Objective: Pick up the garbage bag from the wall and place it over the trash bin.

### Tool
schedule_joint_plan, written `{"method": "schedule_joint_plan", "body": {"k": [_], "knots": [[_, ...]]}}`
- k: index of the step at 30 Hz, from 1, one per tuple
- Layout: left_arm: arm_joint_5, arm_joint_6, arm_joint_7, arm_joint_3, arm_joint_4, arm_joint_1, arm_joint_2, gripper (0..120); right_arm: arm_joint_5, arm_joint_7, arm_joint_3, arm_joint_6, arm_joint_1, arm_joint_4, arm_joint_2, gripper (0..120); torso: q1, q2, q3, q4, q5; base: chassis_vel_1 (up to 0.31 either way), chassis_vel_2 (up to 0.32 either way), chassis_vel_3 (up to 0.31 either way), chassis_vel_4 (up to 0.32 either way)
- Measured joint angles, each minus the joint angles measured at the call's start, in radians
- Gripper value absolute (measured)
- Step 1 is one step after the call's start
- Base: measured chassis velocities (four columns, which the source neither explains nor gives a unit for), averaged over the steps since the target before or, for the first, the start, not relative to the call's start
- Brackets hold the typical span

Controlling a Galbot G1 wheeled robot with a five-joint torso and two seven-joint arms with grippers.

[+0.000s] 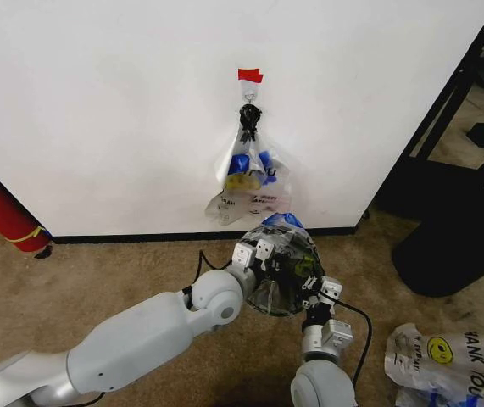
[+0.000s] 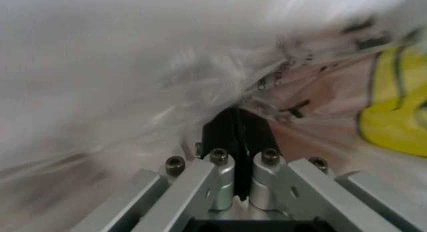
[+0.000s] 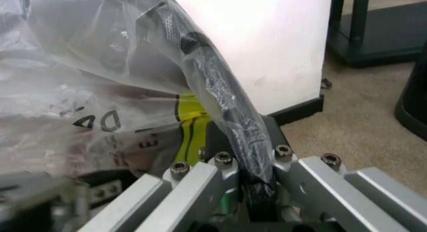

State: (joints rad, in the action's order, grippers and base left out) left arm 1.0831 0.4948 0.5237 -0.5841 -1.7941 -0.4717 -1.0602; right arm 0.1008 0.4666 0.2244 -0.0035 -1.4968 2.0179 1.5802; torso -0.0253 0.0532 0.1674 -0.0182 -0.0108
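Head view shows the garbage bag (image 1: 277,270) stretched over the trash bin (image 1: 288,292), just below the wall (image 1: 123,110). Both sides of the bin have a claw: the left claw (image 1: 254,252) and right claw (image 1: 322,292) each pinch the plastic closed.

Even, bright indoor light falls on the wall (image 1: 123,102), which reads nearly flat white, with soft shadows under the arms on the carpet (image 1: 80,280). The left wrist view is heavily smeared, the garbage bag (image 2: 200,67) a pale blur. In the right wrist view the plastic shows small glints.
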Motion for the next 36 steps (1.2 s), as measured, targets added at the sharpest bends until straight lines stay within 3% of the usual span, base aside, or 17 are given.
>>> {"method": "schedule_joint_plan", "body": {"k": [20, 30, 36], "knots": [[0.012, 0.013, 0.031, -0.065, 0.16, 0.063, -0.11, 0, 0.015, -0.006, -0.023, -0.007, -0.009, 0.014, 0.004, 0, 0.0, 0.0, 0.0, 0.0003, 0.0009, 0.0, 0.0, 0.0, 0.0], [-0.016, 0.009, 0.043, -0.077, 0.213, 0.068, -0.132, 0, 0.037, -0.006, -0.027, -0.013, -0.033, 0.029, 0.006, 0, 0.0, 0.0, 0.0, -0.0002, 0.0026, 0.0, 0.0, 0.0, 0.0], [-0.027, 0.01, 0.042, -0.085, 0.227, 0.059, -0.135, 0, 0.05, -0.005, -0.035, -0.026, -0.037, 0.035, 0.014, 0, 0.0, 0.0, 0.0, -0.0001, 0.0018, 0.0, 0.0, 0.0, 0.0]]}}
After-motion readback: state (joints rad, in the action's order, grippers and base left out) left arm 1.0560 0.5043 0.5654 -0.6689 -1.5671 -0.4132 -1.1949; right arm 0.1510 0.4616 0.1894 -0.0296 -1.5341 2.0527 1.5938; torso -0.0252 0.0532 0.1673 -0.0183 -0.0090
